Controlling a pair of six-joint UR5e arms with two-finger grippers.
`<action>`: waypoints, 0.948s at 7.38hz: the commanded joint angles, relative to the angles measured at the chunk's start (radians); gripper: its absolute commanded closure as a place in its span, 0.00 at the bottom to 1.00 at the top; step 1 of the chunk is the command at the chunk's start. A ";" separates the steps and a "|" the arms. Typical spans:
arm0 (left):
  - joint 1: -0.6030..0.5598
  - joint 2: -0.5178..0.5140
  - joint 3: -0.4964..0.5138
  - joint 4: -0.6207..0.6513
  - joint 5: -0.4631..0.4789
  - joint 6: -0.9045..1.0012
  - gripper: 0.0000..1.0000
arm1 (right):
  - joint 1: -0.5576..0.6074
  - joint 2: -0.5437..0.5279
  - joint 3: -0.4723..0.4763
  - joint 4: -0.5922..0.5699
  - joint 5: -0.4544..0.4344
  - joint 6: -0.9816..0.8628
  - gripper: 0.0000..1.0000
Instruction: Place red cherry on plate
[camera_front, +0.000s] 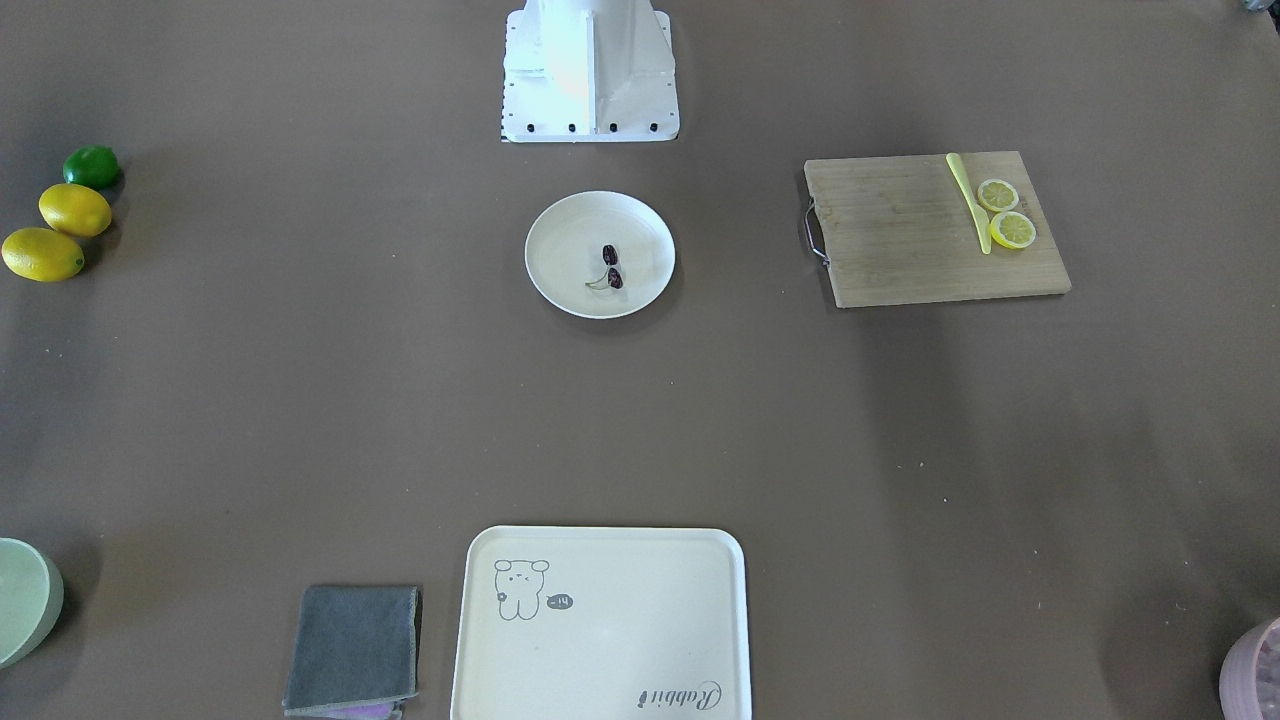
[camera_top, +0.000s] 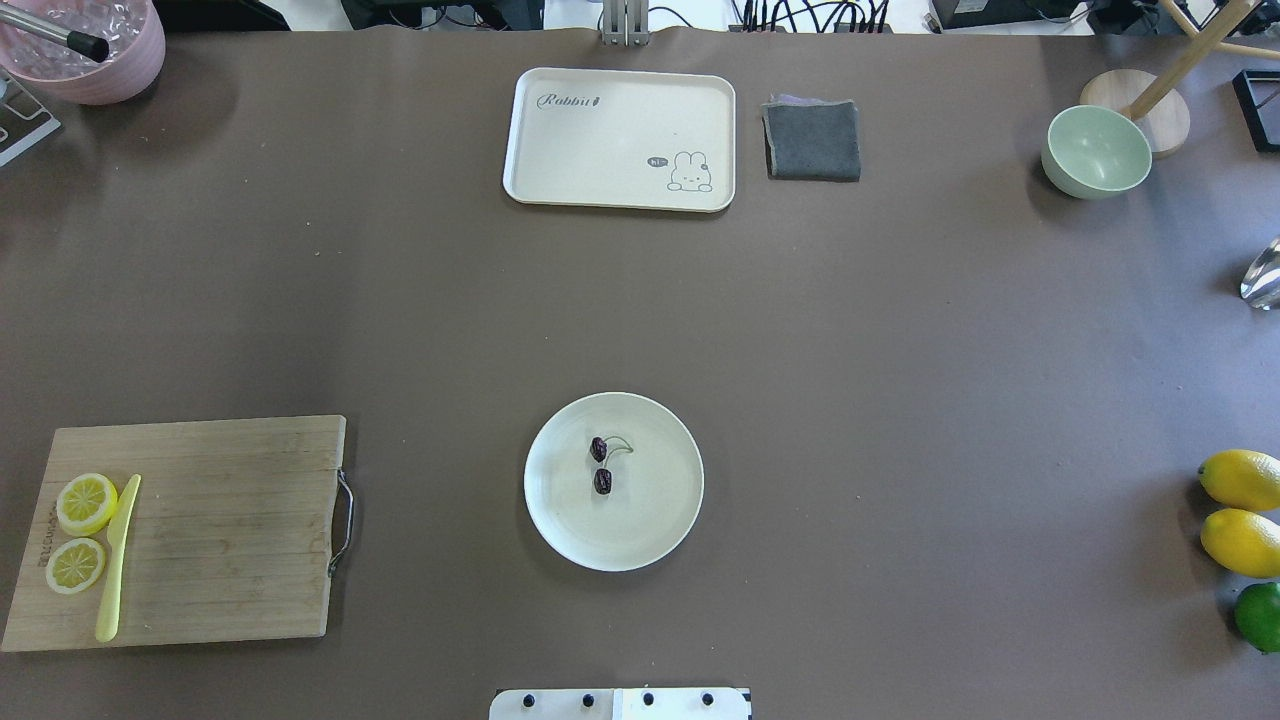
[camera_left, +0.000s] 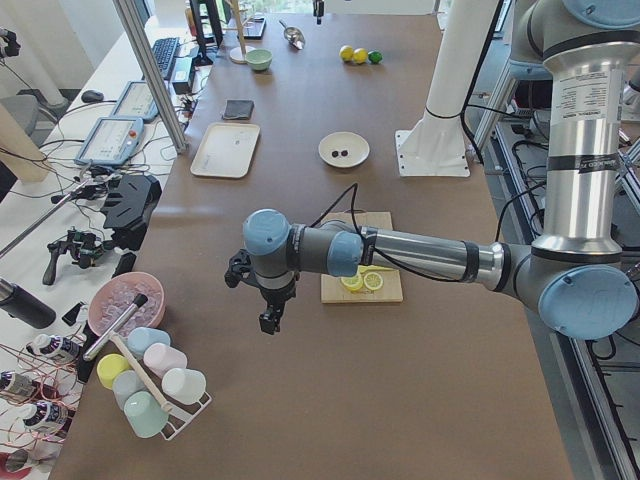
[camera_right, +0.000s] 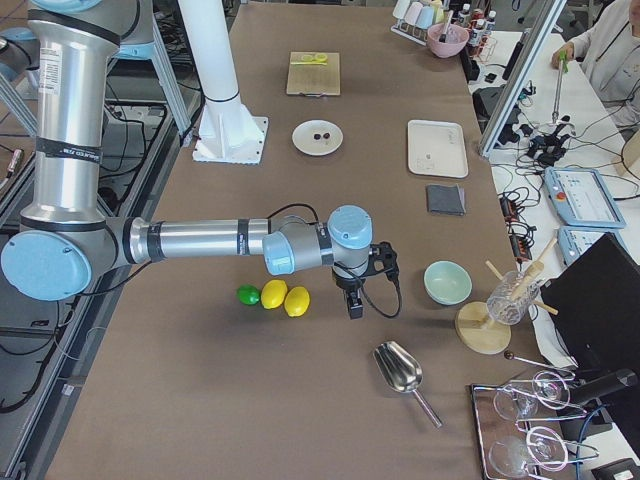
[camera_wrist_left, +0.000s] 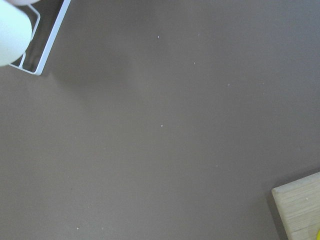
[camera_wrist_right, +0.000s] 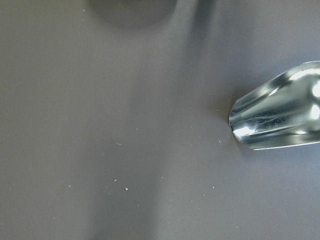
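The red cherry (camera_top: 601, 466), a pair of tiny dark fruits on green stems, lies inside the round cream plate (camera_top: 655, 505) near the robot base; it also shows as the cherry (camera_front: 611, 268) on the plate (camera_front: 565, 240). Neither arm reaches into the overhead or front views. The left gripper (camera_left: 268, 318) hangs over bare table beyond the cutting board, far from the plate. Past the lemons, the right gripper (camera_right: 354, 305) hovers just as far away. I cannot tell whether either is open or shut. Neither wrist view shows its own fingers.
A wooden cutting board (camera_top: 230, 520) with lemon slices (camera_top: 85, 502) and a yellow knife sits on the left. Lemons (camera_top: 1240, 478) and a lime lie right. A rabbit-print tray (camera_top: 620, 110), grey cloth (camera_top: 812, 140), green bowl (camera_top: 1096, 150) and metal scoop (camera_wrist_right: 280, 107) stand farther out.
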 joint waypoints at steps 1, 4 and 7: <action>-0.015 0.005 0.006 0.004 -0.001 -0.003 0.02 | 0.012 -0.007 -0.007 -0.006 0.002 -0.019 0.00; -0.017 0.008 -0.001 0.002 -0.001 -0.003 0.02 | 0.014 -0.004 -0.007 -0.004 0.002 -0.019 0.00; -0.017 0.005 -0.002 0.002 -0.003 -0.001 0.02 | 0.014 -0.002 -0.007 -0.004 0.002 -0.019 0.00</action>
